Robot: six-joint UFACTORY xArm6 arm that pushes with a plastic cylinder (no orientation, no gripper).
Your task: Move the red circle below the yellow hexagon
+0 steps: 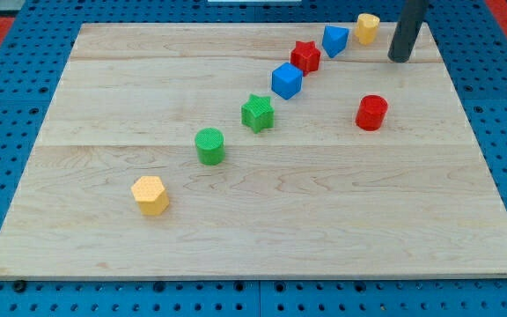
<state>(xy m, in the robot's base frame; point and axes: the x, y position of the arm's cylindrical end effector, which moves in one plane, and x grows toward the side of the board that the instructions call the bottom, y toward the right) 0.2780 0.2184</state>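
My tip [400,60], the end effector, a bare rod gripping nothing, rests at one o'clock on the pale wooden desk [324,220]; blue pegboard [25,35] surrounds it; the glossy red circle block [371,113] stands upright at seven o'clock from my tip; the yellow hexagon block [150,195] sits at eight o'clock, well apart.

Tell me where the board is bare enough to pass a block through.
Bare: the stretch between the yellow hexagon and red circle, along the view's bottom. Crowded: the diagonal from green circle to the yellow block. My tip sits top right.
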